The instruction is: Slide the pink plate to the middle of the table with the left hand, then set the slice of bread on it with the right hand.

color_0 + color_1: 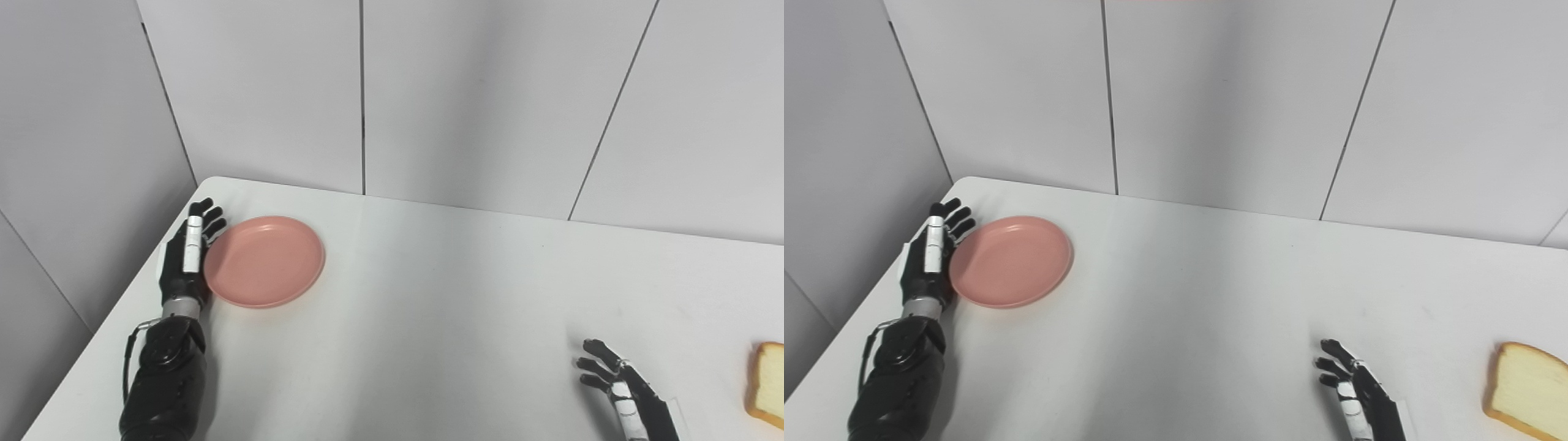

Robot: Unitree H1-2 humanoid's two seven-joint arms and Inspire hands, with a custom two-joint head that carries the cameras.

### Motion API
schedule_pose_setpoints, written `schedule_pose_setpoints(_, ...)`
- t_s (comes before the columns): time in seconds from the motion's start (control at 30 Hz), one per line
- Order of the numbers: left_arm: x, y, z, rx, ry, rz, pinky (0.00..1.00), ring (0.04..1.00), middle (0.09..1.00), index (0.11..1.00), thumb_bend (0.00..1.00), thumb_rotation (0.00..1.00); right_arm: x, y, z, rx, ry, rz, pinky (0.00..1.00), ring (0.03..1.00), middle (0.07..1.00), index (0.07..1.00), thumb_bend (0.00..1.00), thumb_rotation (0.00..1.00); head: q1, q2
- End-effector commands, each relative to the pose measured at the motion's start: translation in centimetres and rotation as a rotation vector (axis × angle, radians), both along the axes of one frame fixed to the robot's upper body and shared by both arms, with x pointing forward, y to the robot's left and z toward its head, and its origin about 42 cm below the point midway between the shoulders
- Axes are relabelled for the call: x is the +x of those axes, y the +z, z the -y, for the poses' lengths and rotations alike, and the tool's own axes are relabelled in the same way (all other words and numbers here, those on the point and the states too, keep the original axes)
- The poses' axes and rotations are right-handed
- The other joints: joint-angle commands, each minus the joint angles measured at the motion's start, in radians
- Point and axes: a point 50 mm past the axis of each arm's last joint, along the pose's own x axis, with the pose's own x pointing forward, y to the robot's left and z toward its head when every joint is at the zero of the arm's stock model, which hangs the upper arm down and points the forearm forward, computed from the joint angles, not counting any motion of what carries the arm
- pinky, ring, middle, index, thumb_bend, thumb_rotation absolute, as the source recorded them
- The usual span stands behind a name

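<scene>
A round pink plate [264, 260] lies near the table's far left corner. My left hand [188, 254] stands on edge against the plate's left rim, fingers stretched out flat and holding nothing. A slice of bread [1526, 389] with a brown crust lies flat at the table's right front, partly cut off by the frame edge in the left eye view. My right hand [1355, 386] rests low at the front, left of the bread and apart from it, fingers spread and empty.
The white table [429, 294] has a rounded far left corner and a left edge just beside my left arm. Grey wall panels [490, 92] stand close behind the table and along its left side.
</scene>
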Motion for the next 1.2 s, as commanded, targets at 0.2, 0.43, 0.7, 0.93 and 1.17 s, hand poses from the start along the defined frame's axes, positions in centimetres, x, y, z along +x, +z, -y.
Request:
schedule_pose_setpoints(0.2, 0.5, 0.8, 2.5, -0.027, -0.07, -0.009, 0.75, 0.856, 0.854, 0.834, 0.78, 0.89, -0.6, 0.3, -0.6, -0.004, 0.012, -0.011, 0.71, 0.759, 0.836, 0.772, 0.7, 1.0, -0.012, 0.009)
schedule_pose_setpoints(0.43, 0.9, 1.0, 4.9, -0.041, -0.129, -0.021, 0.72, 0.825, 0.824, 0.832, 0.79, 0.9, -0.6, 0.4, -1.0, -0.008, 0.017, -0.003, 0.72, 0.761, 0.836, 0.772, 0.7, 1.0, -0.035, 0.015)
schedule_pose_setpoints(0.7, 0.8, 1.3, 8.9, -0.062, -0.201, -0.026, 0.69, 0.811, 0.811, 0.803, 0.8, 0.88, -0.5, 0.8, -1.8, -0.011, 0.033, 0.012, 0.71, 0.761, 0.836, 0.776, 0.68, 1.0, -0.072, 0.025)
schedule_pose_setpoints(0.93, 0.1, 0.1, 13.7, -0.059, -0.309, -0.07, 0.71, 0.825, 0.82, 0.822, 0.8, 0.89, -0.6, 1.1, -2.5, -0.027, 0.029, 0.019, 0.7, 0.751, 0.838, 0.769, 0.66, 1.0, -0.098, 0.032)
schedule_pose_setpoints(1.17, -0.4, -0.9, 17.3, -0.065, -0.422, -0.11, 0.75, 0.844, 0.817, 0.832, 0.78, 0.89, -0.6, 1.4, -4.0, -0.033, 0.025, 0.024, 0.69, 0.745, 0.839, 0.767, 0.63, 1.0, -0.194, 0.05)
